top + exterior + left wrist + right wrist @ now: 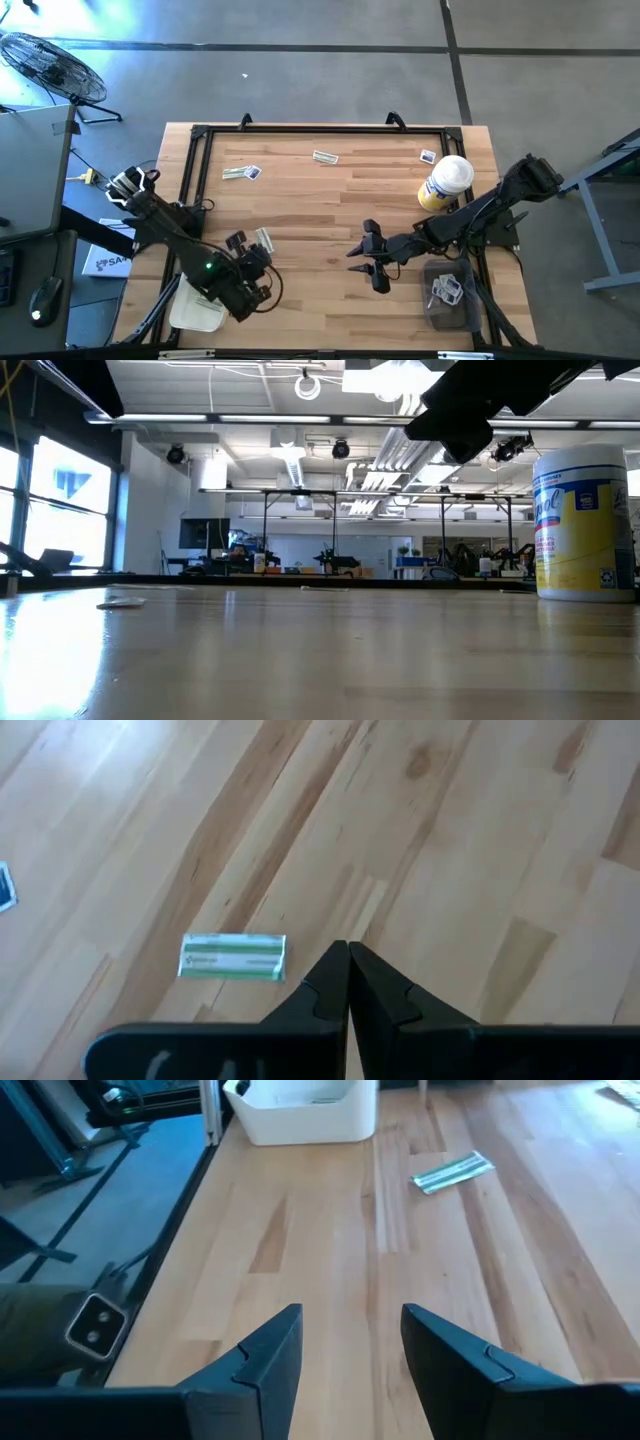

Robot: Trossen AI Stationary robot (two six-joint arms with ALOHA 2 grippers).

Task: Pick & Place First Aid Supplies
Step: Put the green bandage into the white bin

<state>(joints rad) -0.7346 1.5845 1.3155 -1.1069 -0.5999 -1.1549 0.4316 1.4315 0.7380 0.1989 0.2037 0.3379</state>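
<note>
The left gripper (pixel 348 970) has its fingers pressed together with nothing between them. A green-and-white strip packet (pixel 232 958) lies flat on the wooden table (pixel 330 220) just beside it. The right gripper (pixel 350 1345) is partly open and holds nothing. From above, more small packets (pixel 241 172) lie near the far edge, too small to read. The right wrist view and the high view show the white bin (pixel 300 1110). The low view shows the whole yellow wipes canister (pixel 582 525).
</note>
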